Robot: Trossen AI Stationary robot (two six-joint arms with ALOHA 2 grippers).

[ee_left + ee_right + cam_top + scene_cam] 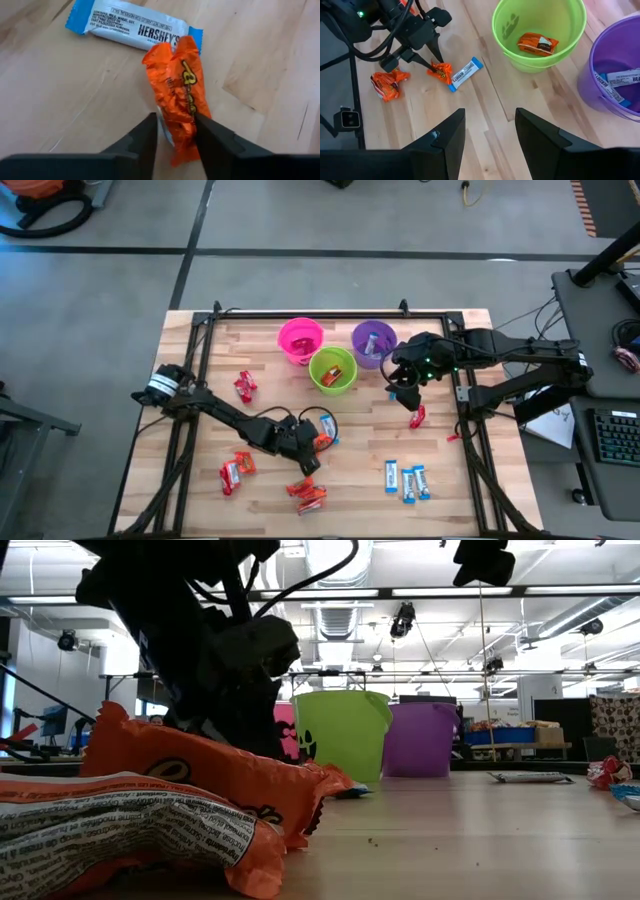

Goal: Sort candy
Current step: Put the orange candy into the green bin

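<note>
Three cups stand in a cluster on the desk (450, 490): the green cup (540, 30) holds one orange candy (537, 43), the purple cup (615, 75) holds blue-and-white candies (620, 80), and the pink cup (300, 340) holds red candy. The left claw (175, 132) pinches an orange-wrapped candy (180, 95) touching a blue-and-white bar (130, 30). The right claw (490, 130) hangs spread near the cups. Other candies (405, 480) lie scattered about.

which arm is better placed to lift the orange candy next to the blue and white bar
Left. The left gripper already has its fingers around the orange candy on the table; the right gripper hangs open and empty near the green cup.
</note>
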